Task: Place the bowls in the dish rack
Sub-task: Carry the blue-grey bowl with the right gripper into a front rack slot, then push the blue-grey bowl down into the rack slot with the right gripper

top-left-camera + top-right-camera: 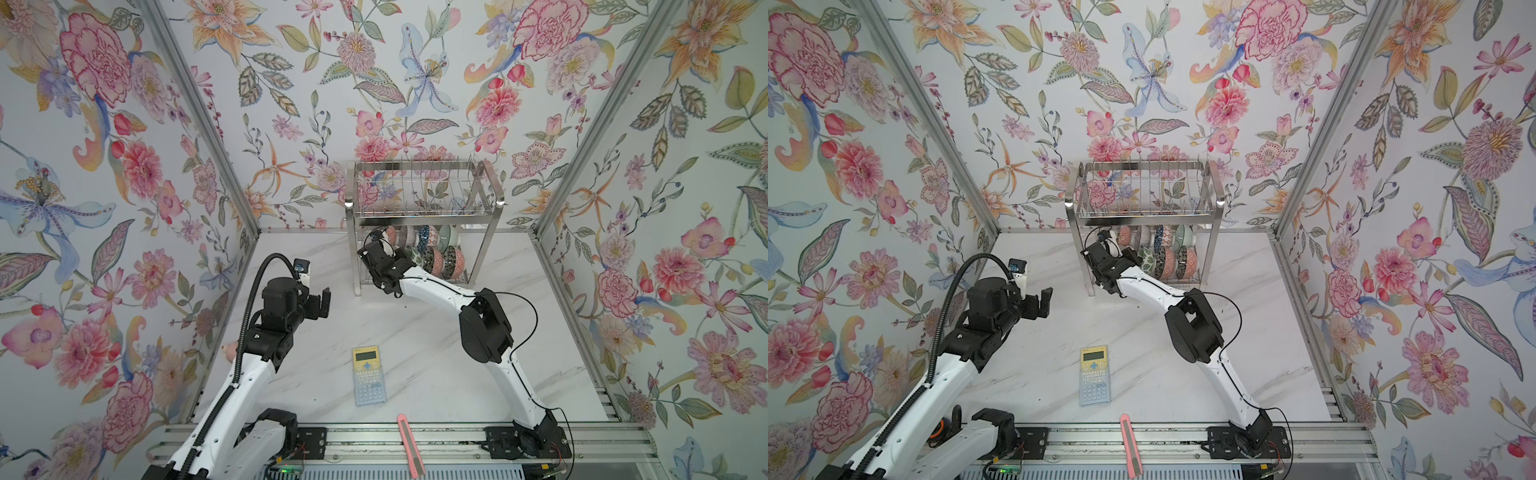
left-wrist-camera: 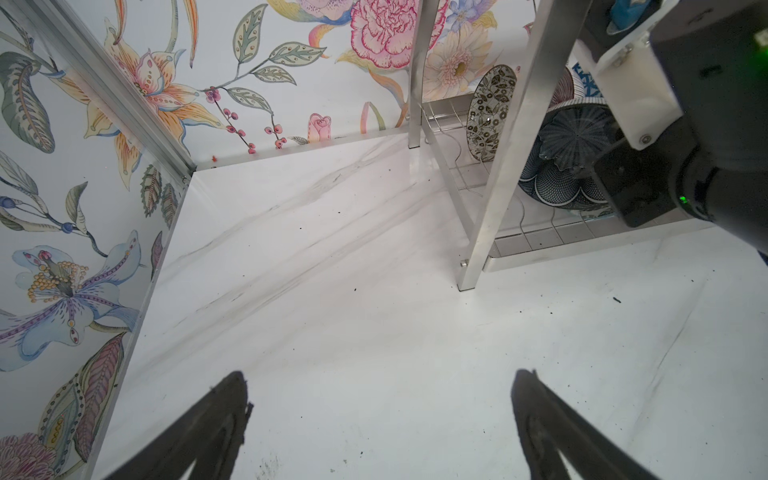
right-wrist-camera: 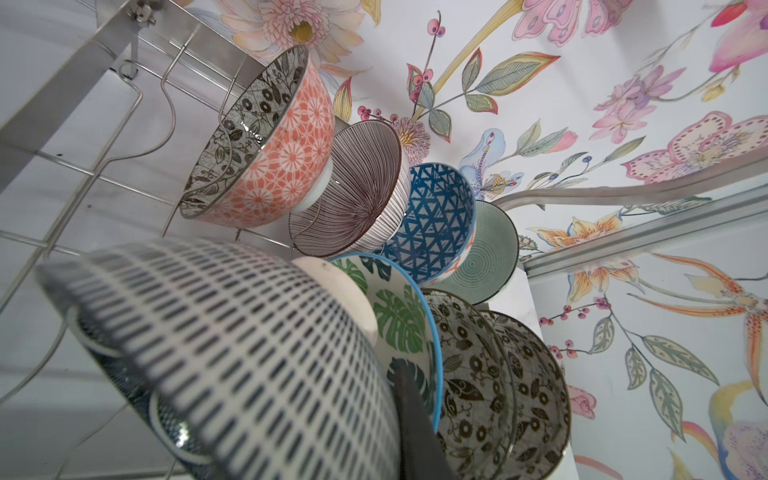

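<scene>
In both top views, the tall two-tier stainless steel wire dish rack is standing at the back of the white marble table, with small patterned ceramic bowls lining its lower tier. The right gripper is reaching into that tier's left end, and the left gripper is hovering over the table, empty.

In the left wrist view, its fingers are standing spread wide.

In the right wrist view, a dark finger is pinching the rim of a white bowl with dark blue dashes, just beside a green leaf bowl.

Bright, even, diffuse light leaves only faint shadows on the white surface, small glints spark on the dish rack, top-view edges bend, and the near dash-patterned bowl is blurred.
</scene>
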Controlling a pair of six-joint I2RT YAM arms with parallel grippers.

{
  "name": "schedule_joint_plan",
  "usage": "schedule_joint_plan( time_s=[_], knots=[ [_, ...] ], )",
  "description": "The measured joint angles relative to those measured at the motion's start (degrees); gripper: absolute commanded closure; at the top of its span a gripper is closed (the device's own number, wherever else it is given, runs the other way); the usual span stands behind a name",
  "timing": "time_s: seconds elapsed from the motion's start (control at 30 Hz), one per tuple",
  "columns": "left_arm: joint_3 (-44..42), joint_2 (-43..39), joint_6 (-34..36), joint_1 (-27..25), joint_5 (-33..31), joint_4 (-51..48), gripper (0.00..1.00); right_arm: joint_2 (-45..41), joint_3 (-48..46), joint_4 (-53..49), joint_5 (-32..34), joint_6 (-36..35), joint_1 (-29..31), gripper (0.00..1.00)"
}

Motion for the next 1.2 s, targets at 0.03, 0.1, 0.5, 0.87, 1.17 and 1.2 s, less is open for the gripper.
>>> schedule_joint_plan(
  time_s=[0.03, 0.1, 0.5, 0.87, 1.17, 1.2],
  knots=[
    [0.0, 0.0, 0.0, 0.0, 0.0, 0.0, 0.01, 0.6, 0.5, 0.0, 0.1, -0.3, -0.1, 1.00],
    [0.0, 0.0, 0.0, 0.0, 0.0, 0.0, 0.01, 1.7, 1.3, -0.1, 0.2, -0.9, -0.2, 1.00],
    [0.0, 0.0, 0.0, 0.3, 0.0, 0.0, 0.01, 5.6, 4.8, 0.2, 2.2, -2.9, -1.0, 1.00],
    [-0.1, -0.7, 0.0, 0.3, 0.0, 0.0, 0.01, 8.3, 7.5, 1.6, 3.6, -3.7, -1.1, 1.00],
    [-0.1, -0.7, 0.0, 0.3, 0.0, 0.0, 0.01, 8.3, 7.5, 1.6, 3.5, -3.7, -0.9, 0.96],
    [-0.1, -0.7, 0.0, 0.3, 0.0, 0.0, 0.01, 8.3, 7.5, 1.6, 3.5, -3.7, -0.9, 0.95]
  ],
)
